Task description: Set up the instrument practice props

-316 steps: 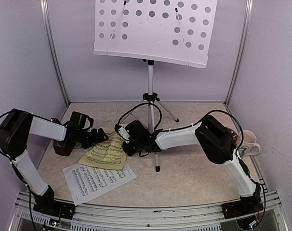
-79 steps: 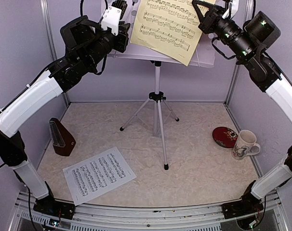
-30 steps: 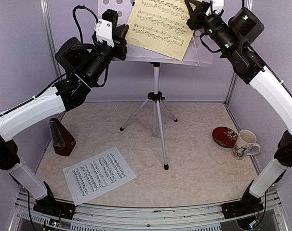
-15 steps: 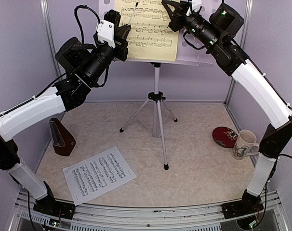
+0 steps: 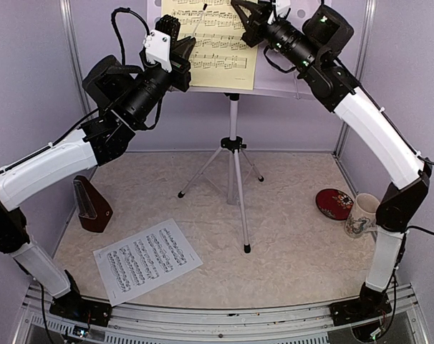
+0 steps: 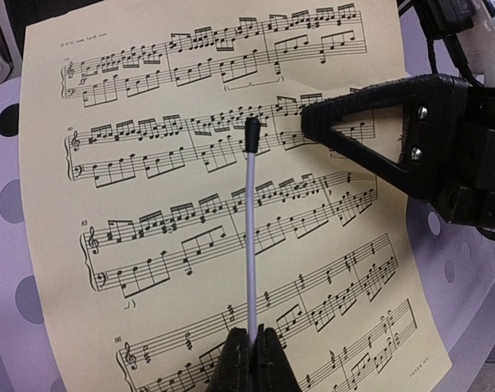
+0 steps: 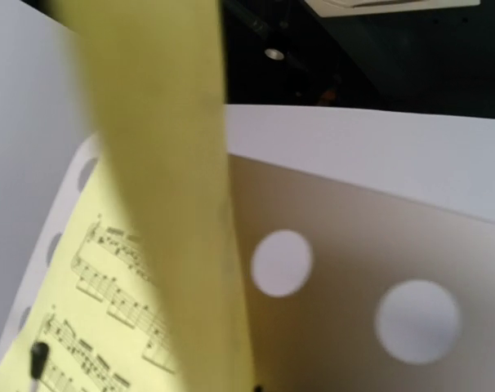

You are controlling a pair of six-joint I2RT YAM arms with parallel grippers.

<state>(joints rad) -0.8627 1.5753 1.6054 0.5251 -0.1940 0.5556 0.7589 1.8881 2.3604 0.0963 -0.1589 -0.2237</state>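
Note:
The white perforated music stand (image 5: 233, 136) stands at the back of the table. The yellow sheet (image 5: 210, 43) lies nearly straight against its desk (image 5: 281, 80). My left gripper (image 5: 190, 46) is shut on the stand's thin white retainer wire (image 6: 249, 245), which crosses the yellow sheet (image 6: 174, 204). My right gripper (image 5: 244, 13) is shut on the sheet's upper right part, and one of its black fingers (image 6: 370, 122) shows in the left wrist view. The sheet (image 7: 162, 163) runs edge-on into the right wrist view. A white sheet (image 5: 147, 259) lies flat at the front left. The brown metronome (image 5: 92, 206) stands at the left.
A floral white mug (image 5: 362, 213) and a red round dish (image 5: 334, 203) sit at the right edge. The stand's tripod legs (image 5: 242, 215) spread over the middle back. Purple walls close in the back and both sides.
My right gripper has carried the yellow sheet leftward and turned it from tilted to nearly square on the desk. The retainer wire in my left gripper now lies over the sheet.

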